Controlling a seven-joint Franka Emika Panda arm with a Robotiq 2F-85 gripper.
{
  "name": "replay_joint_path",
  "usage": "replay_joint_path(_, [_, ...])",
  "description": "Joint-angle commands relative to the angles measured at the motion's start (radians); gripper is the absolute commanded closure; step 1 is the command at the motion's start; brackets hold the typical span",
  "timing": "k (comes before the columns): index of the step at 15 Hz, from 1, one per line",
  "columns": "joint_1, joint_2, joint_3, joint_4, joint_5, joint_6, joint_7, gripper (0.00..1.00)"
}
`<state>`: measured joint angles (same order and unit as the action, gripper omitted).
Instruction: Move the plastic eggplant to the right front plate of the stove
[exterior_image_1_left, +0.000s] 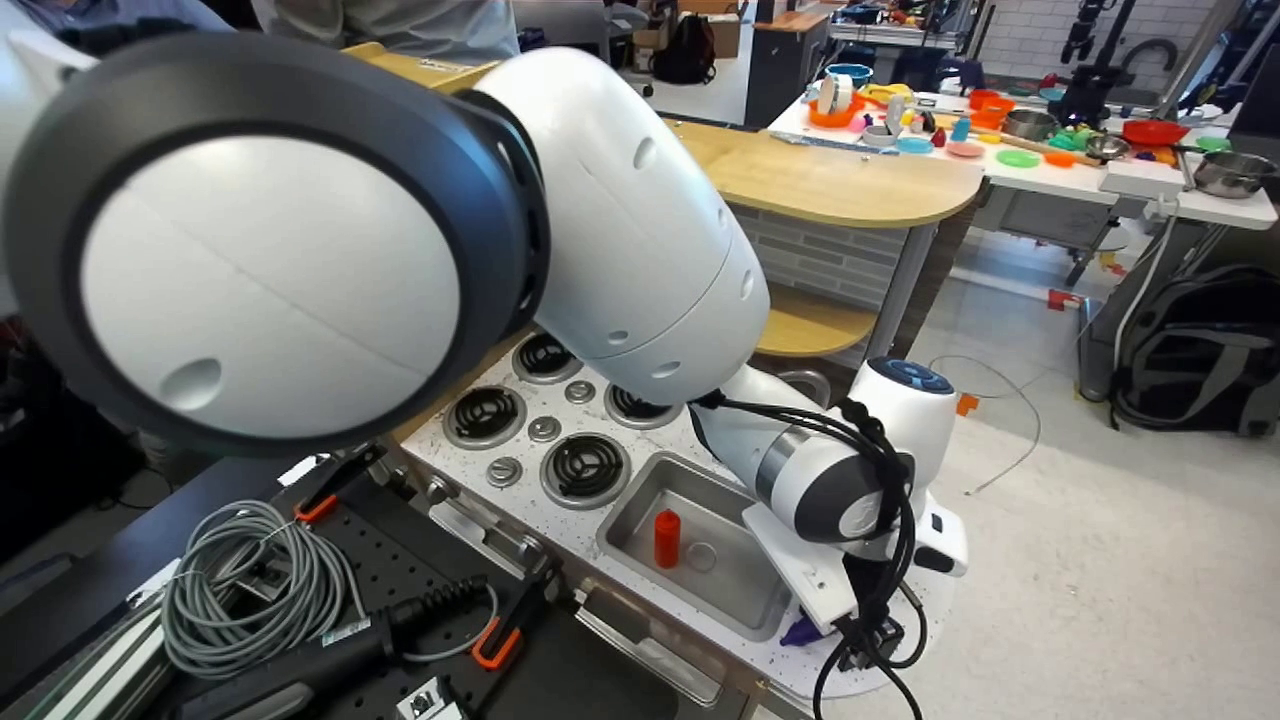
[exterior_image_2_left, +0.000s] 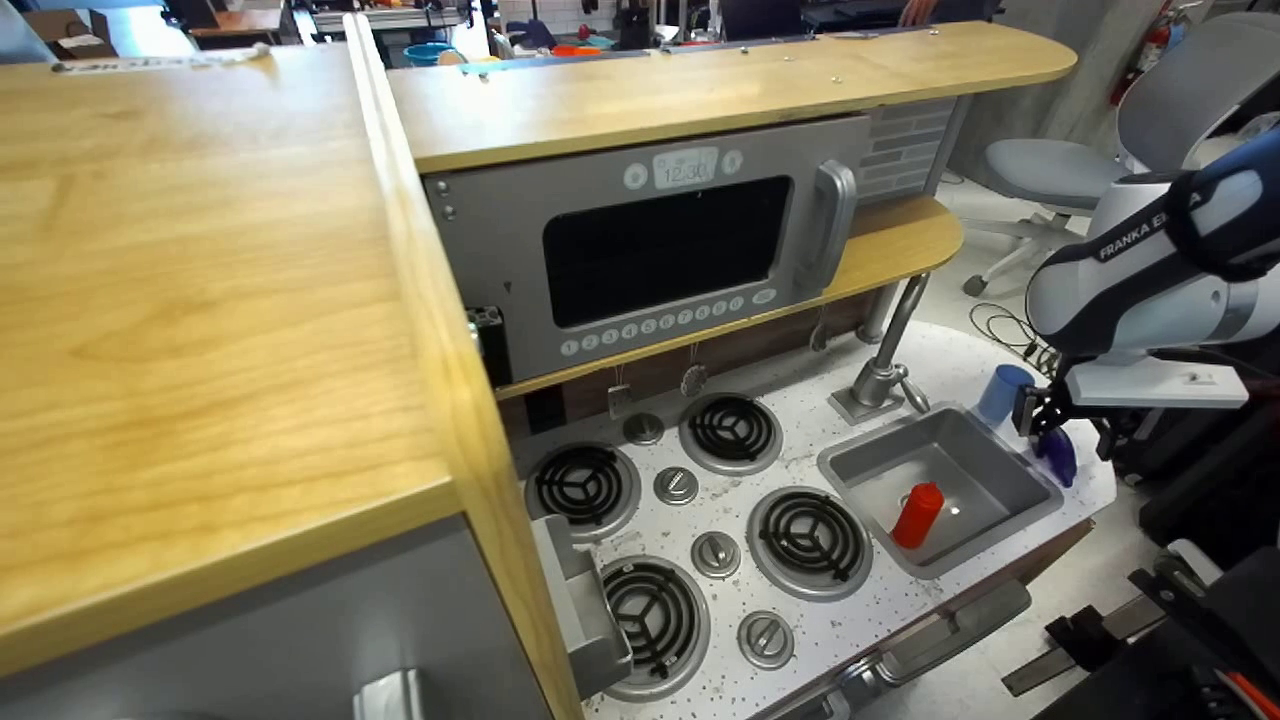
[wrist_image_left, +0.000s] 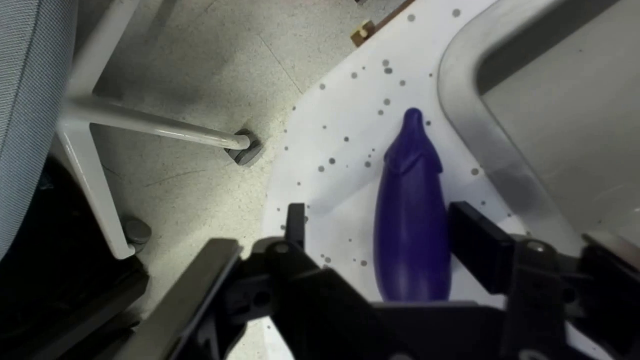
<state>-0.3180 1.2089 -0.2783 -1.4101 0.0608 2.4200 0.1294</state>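
The purple plastic eggplant (wrist_image_left: 412, 225) lies on the white speckled counter beside the sink; it also shows in both exterior views (exterior_image_1_left: 802, 630) (exterior_image_2_left: 1057, 458). My gripper (wrist_image_left: 376, 215) is open over it, a finger on each side. In the wrist view the right finger is against or very close to the eggplant, and a gap lies between it and the left finger. The gripper also shows in an exterior view (exterior_image_2_left: 1066, 432). The stove's right front plate (exterior_image_2_left: 810, 535), a black coil in a silver ring, is bare beside the sink; it also shows in an exterior view (exterior_image_1_left: 586, 470).
The grey sink (exterior_image_2_left: 975, 535) lies between the eggplant and the burners, with a red bottle (exterior_image_2_left: 917, 515) standing in it. A blue cup (exterior_image_2_left: 1004, 393) stands behind the sink near the gripper. A faucet (exterior_image_2_left: 880, 385) and a microwave shelf (exterior_image_2_left: 900, 245) rise at the back.
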Motion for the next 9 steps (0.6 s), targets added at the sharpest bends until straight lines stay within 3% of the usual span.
replay_joint_path(1, [-0.001,0.025,0.003,0.054,-0.020,-0.027,0.005,0.58])
replay_joint_path(5, [-0.002,0.006,0.012,0.049,-0.016,-0.018,-0.006,0.88])
replay_joint_path(9, [-0.007,-0.051,0.035,-0.007,-0.016,-0.029,-0.058,0.91])
